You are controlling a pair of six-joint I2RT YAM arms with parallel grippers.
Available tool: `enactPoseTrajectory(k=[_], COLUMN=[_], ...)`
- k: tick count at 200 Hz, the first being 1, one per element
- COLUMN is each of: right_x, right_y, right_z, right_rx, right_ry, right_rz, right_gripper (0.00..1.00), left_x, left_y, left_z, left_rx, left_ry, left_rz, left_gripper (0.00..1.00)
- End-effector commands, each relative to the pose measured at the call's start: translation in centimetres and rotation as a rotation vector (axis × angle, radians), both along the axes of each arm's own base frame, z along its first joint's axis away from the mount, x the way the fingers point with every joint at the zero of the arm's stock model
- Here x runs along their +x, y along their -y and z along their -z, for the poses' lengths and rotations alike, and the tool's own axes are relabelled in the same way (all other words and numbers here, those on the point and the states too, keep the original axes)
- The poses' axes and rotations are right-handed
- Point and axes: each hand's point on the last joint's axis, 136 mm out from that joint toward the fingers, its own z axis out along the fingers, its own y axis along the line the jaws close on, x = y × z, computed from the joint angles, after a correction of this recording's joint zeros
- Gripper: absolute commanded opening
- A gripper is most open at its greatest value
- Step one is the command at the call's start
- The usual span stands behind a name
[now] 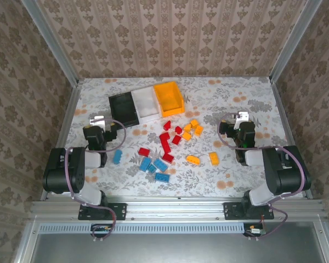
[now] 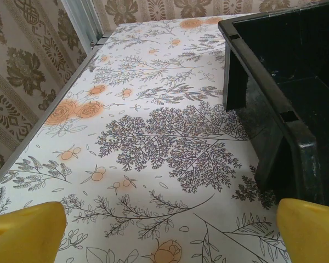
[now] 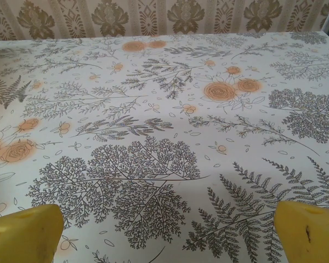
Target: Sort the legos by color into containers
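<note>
Three containers [image 1: 146, 104] stand joined in a row at the far middle of the table [image 1: 252, 87]: the black bin [image 1: 124, 109] on the left, then white, then orange. They seem empty. The legos [image 1: 167, 142] lie loose nearer, between the arms, so I think each arm can reach them from its own side. The left gripper [image 1: 98, 121] and right gripper [image 1: 240, 118] hold nothing.

In the left wrist view the yellow fingers [image 2: 27, 227] are spread wide, with the black bin just ahead on the right.

In the right wrist view the fingers [image 3: 310, 233] are spread wide too, probably ready for a first pick.

Soft, even light covered the counter [image 1: 219, 175]; shadows were faint. The black container [image 2: 263, 126] showed dull sheen; the overhead view looked hazy.
</note>
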Motion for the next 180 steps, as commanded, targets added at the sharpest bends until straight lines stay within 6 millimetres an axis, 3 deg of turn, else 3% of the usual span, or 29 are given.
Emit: enactPoseTrajectory(k=[1,180], right_x=[0.36,0.35], right_y=[-0.23,-0.20], right_z=[-0.19,-0.15], right_rx=[-0.013,-0.007], right_ry=[0.003,0.001], right_rz=[-0.011,-0.013], right_gripper=[1.00,1.00], left_x=[0.58,0.58], left_y=[-0.05,-0.04], left_z=[-0.88,-0.88], left_rx=[-0.003,-0.003], left_ry=[0.024,0.024], left_rz=[-0.008,-0.007], left_gripper=[1.00,1.00])
